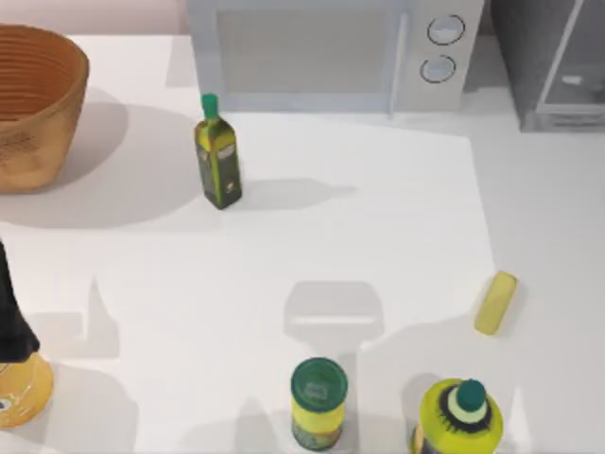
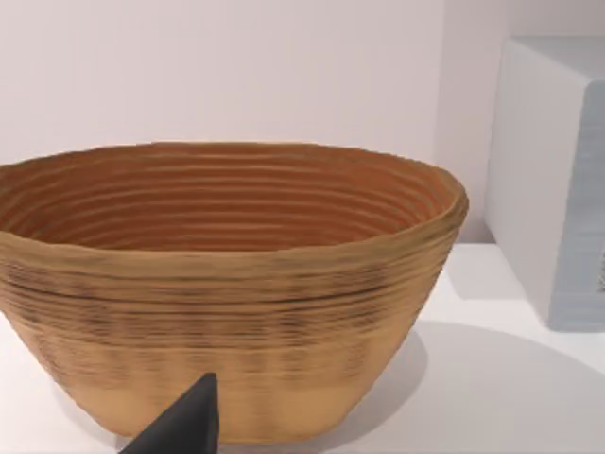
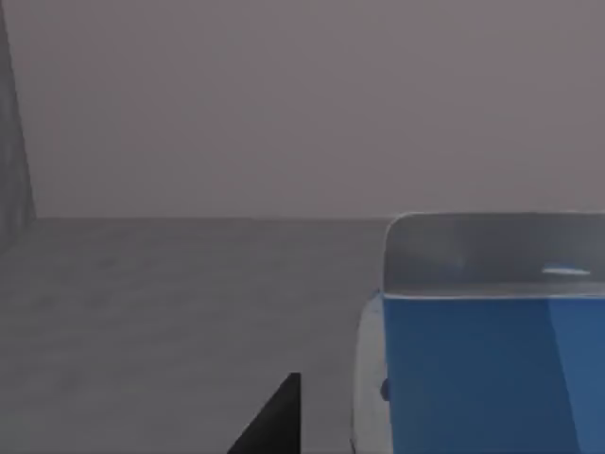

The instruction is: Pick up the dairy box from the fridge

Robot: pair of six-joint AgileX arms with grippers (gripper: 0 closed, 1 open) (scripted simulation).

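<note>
1. At the top view's far left, the left arm (image 1: 14, 322) sits parked over the tabletop (image 1: 378, 236). Its wrist camera faces the woven basket (image 2: 227, 284), and a dark tip of the left tool (image 2: 184, 426) shows; I cannot tell how far it is open.
2. The green oil bottle (image 1: 218, 156) and the microwave (image 1: 331, 52) stand mid-tabletop, well apart from the task.
3. At the top view's far right stands the fridge (image 1: 558, 66).
4. The right wrist view looks across a grey fridge shelf (image 3: 170, 322) at the dairy box (image 3: 482, 369), close by and off to one side of the right tool (image 3: 274, 421), whose opening I cannot tell. The right arm is plainly the nearer; the approach likely needs a sideways shift to centre on the carton.
</note>
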